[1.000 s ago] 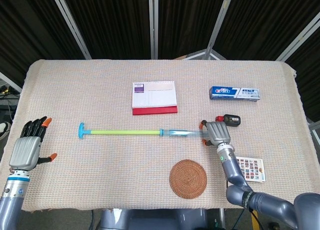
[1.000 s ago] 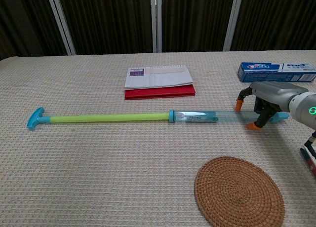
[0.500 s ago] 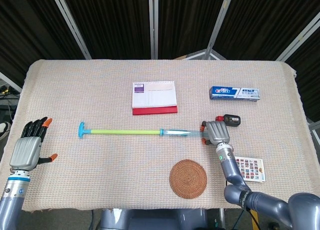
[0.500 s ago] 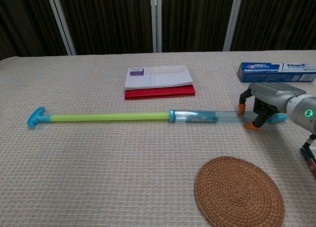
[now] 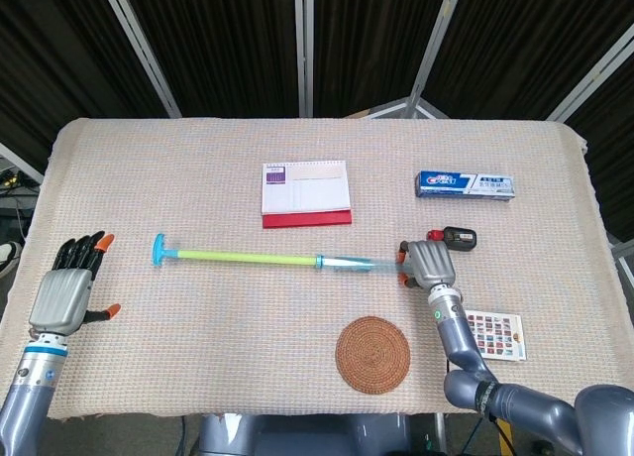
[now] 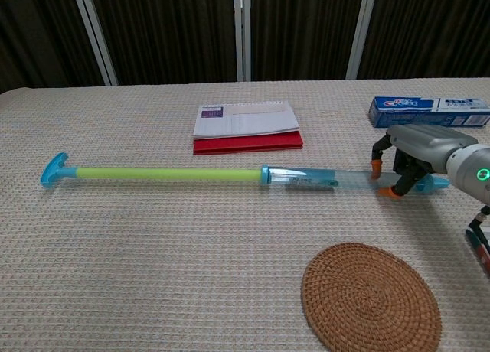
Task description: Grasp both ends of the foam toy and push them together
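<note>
The foam toy (image 5: 253,259) (image 6: 172,173) is a long rod: a blue T-handle on the left, a green foam shaft, then a clear blue tube (image 6: 302,178) running right. My right hand (image 5: 428,263) (image 6: 413,161) grips the tube's right end, orange fingertips curled around it. The handle end (image 5: 158,250) (image 6: 53,169) is lifted slightly off the cloth. My left hand (image 5: 67,286) hovers at the table's left edge, fingers spread and holding nothing, well left and below the handle; the chest view does not show it.
A red-and-white notebook (image 5: 305,193) (image 6: 245,126) lies behind the toy. A toothpaste box (image 5: 464,184) (image 6: 429,111) sits at the back right. A woven coaster (image 5: 372,354) (image 6: 371,297) lies in front. A small black device (image 5: 459,239) and a printed card (image 5: 493,334) are near my right arm.
The toy has swung: its handle end rose and shifted toward the back while my right hand kept its grip. My left hand moved slightly right.
</note>
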